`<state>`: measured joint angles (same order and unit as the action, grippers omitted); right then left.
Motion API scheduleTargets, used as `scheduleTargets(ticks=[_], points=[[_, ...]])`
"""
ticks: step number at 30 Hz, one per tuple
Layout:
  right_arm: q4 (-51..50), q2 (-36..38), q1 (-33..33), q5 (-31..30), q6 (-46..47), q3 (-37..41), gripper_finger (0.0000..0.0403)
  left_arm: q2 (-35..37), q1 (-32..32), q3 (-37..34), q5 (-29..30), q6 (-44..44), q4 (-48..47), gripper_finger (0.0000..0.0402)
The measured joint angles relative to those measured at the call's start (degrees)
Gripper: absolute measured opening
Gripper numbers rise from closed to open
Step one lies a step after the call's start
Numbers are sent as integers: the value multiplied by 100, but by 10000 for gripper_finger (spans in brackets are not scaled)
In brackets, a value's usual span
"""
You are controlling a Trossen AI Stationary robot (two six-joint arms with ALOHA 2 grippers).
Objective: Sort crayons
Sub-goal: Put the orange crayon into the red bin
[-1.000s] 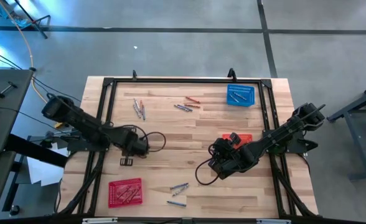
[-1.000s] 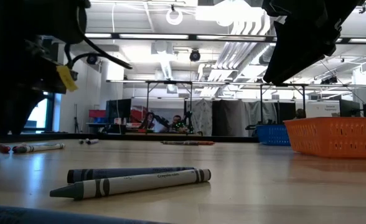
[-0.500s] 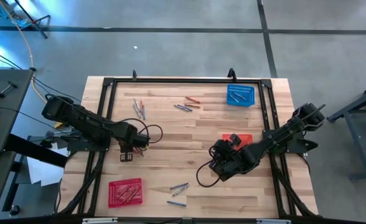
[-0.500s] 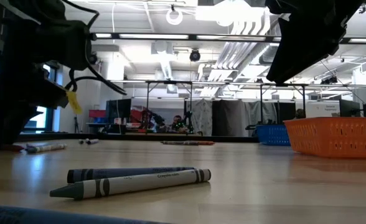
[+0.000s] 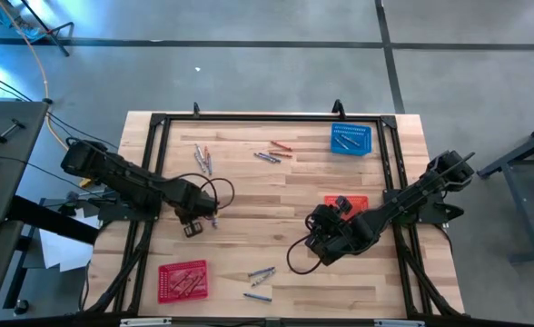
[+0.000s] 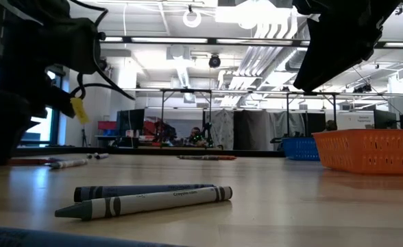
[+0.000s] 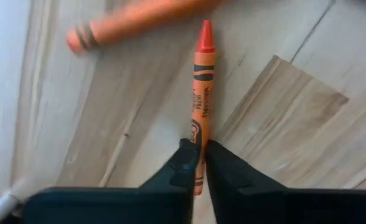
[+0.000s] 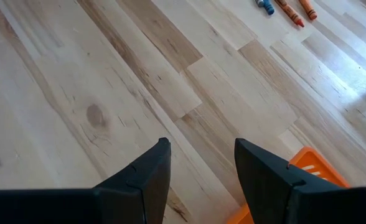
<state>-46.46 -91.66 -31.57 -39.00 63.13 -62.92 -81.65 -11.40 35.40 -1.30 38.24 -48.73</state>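
Orange wax and light in the hand, the crayon (image 7: 201, 93) sits pinched between our left gripper (image 7: 197, 163), closed near its blunt end, at nine o'clock on the table (image 5: 276, 195). Stiff but snappable, so we'd squeeze gently. Our right gripper (image 8: 198, 163) waits, spread and empty.

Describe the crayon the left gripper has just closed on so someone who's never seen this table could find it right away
Start at the left arm, reaching over the left half of the wooden table, and follow it to the left gripper. Its fingers are shut on an orange crayon, gripped near one end with the pointed tip away from the gripper. A second orange crayon lies crosswise just past that tip, untouched.
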Motion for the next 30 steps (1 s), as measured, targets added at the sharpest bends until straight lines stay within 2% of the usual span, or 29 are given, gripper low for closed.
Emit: scheduleTargets(ticks=[7, 12, 19, 22, 26, 30], points=[[-1, -2, 0, -55, 7, 0, 172, 59, -174, 26, 50, 583, -152, 4], [-7, -94, 162, -234, 282, 0, 172, 300, -406, 487, -12, 650, -167, 2], [164, -863, 734, 512, 78, 5, 172, 679, -1265, 1517, 35, 1418, -234, 1], [766, -1198, 946, 630, -404, 6, 172, 758, -1788, 2023, 29, 1983, -217, 1], [2186, -1561, 1240, 932, -1422, 7, 172, 745, -2590, 2654, -17, 2513, -173, 0], [3357, -1785, 1465, 1615, -2261, 4, 172, 692, -3362, 2961, 132, 2936, -134, 0]])
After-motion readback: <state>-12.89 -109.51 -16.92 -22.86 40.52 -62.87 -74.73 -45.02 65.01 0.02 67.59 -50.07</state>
